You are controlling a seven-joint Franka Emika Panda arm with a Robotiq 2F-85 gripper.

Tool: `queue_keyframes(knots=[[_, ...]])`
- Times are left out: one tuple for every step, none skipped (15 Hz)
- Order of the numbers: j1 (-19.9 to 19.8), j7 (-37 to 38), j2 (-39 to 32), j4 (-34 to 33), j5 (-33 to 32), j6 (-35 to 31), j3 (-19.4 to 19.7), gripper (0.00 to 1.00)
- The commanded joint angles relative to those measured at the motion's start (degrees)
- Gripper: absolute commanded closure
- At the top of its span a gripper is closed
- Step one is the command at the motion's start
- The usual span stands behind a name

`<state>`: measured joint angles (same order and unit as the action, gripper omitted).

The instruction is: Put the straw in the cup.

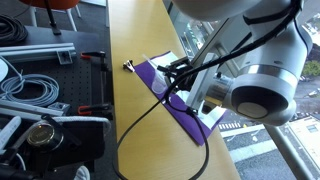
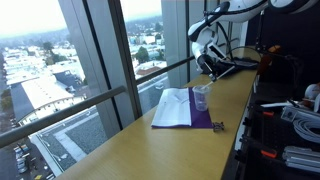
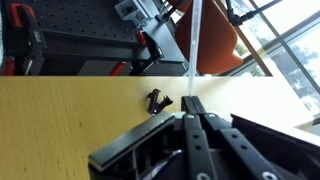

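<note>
The step in hand was judged to be the placing of the straw in the cup, with the grasp already made. In the wrist view the gripper (image 3: pixel 190 108) was seen at the bottom centre of the frame, its two fingers brought almost fully together. The straw (image 3: pixel 193 45) was pinched between them, a thin pale line that ran from the fingertips up to the top edge of the frame. How much of the straw lay behind the fingers could not be told. In one exterior view the straw could be made out as a thin pale line.

The cup (image 2: pixel 200 98) was found in an exterior view a little right of centre, standing upright at the far edge of the purple cloth (image 2: pixel 186 123) on the table (image 2: pixel 170 150). The gripper (image 2: pixel 207 68) was placed higher in that frame and apart from the cup. The lower end of the straw was already in the mouth of the cup. In the wrist view the cup was not shown; the table surface and a small black clip (image 3: pixel 157 101), just left of the fingertips, were seen there.

For the next move, it was judged that the fingers should be opened to let the straw go. As the cup looked light, a touch on its rim could tip it over.
</note>
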<state>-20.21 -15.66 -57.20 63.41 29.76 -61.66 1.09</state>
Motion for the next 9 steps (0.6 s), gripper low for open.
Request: queue_keyframes(knots=[[-1.7, 3.3, -3.2, -4.6, 2.0, 3.4, -1.7, 1.00], [-1.7, 3.7, -3.7, -5.1, 2.2, 3.6, -1.8, 1.00], [-1.8, 4.1, -4.2, -5.7, 2.5, 3.9, -1.9, 1.00], [-2.0, 4.5, -4.8, -6.4, 2.9, 4.5, -2.0, 1.00], [-2.1, 4.9, -5.6, -7.3, 3.2, 5.1, -2.2, 1.00], [-2.3, 5.3, -6.1, -8.0, 3.4, 5.7, -2.3, 1.00], [-2.5, 5.7, -6.8, -9.0, 3.7, 6.2, -2.4, 1.00], [-2.9, 5.9, -7.4, -10.1, 3.8, 7.1, -2.4, 1.00], [-3.3, 6.2, -8.1, -11.1, 3.9, 7.9, -2.4, 1.00]])
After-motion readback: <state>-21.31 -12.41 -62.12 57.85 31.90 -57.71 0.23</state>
